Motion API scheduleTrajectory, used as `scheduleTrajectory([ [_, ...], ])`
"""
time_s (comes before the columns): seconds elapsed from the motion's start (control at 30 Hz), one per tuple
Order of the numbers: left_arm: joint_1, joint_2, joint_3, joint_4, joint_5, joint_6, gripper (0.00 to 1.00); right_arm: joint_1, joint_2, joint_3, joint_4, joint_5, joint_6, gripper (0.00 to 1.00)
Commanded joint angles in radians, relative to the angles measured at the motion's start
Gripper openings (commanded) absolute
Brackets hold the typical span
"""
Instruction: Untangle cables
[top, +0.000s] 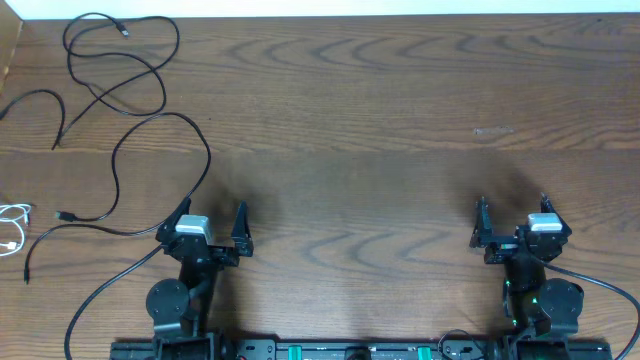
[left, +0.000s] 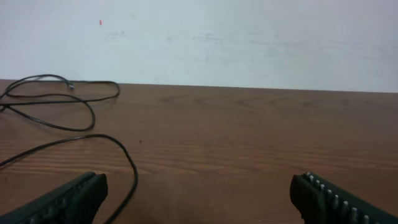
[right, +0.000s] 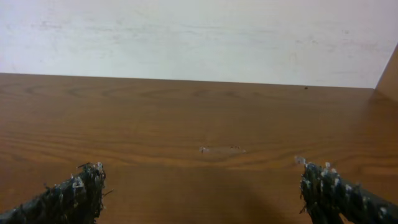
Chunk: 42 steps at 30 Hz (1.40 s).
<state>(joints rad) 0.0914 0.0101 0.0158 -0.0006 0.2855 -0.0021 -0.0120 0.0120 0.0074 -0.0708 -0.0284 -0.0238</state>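
Lying at the left edge, the short white cable (top: 16, 212) is curling partly out of the overhead view. Right of it, the black cables (top: 100, 98) are sprawling in overlapping loops across the left of the table (top: 380, 120), far edge to near side. You are holding the left gripper (top: 212, 212) just beside their nearest strand, fingers spread apart, gripping nothing. Well to the right, the right gripper (top: 512, 205) is sitting equally wide, also gripping nothing.

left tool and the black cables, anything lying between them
Nothing but bare table. The overhead view shows one loop of the black cables curving right up beside the left tool; the left wrist view shows it too.
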Motion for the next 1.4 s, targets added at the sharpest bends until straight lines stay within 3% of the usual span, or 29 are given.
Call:
scheduleTrajectory([
  [0.0, -0.039, -0.008, -0.012, -0.048, -0.003, 0.006, 0.98, -0.007, -0.006, -0.002, -0.005, 0.003, -0.014, 0.99],
  [0.73, -0.126, -0.009, -0.012, -0.057, -0.083, 0.076, 0.98, -0.007, -0.006, -0.002, -0.005, 0.003, -0.014, 0.99],
  [1.13, -0.126, -0.008, -0.012, -0.060, -0.102, -0.045, 0.98, -0.007, -0.006, -0.002, -0.005, 0.003, -0.014, 0.99],
  [1.37, -0.125, -0.009, -0.012, -0.063, -0.116, -0.044, 0.98, -0.007, -0.006, -0.002, -0.005, 0.003, -0.014, 0.99],
])
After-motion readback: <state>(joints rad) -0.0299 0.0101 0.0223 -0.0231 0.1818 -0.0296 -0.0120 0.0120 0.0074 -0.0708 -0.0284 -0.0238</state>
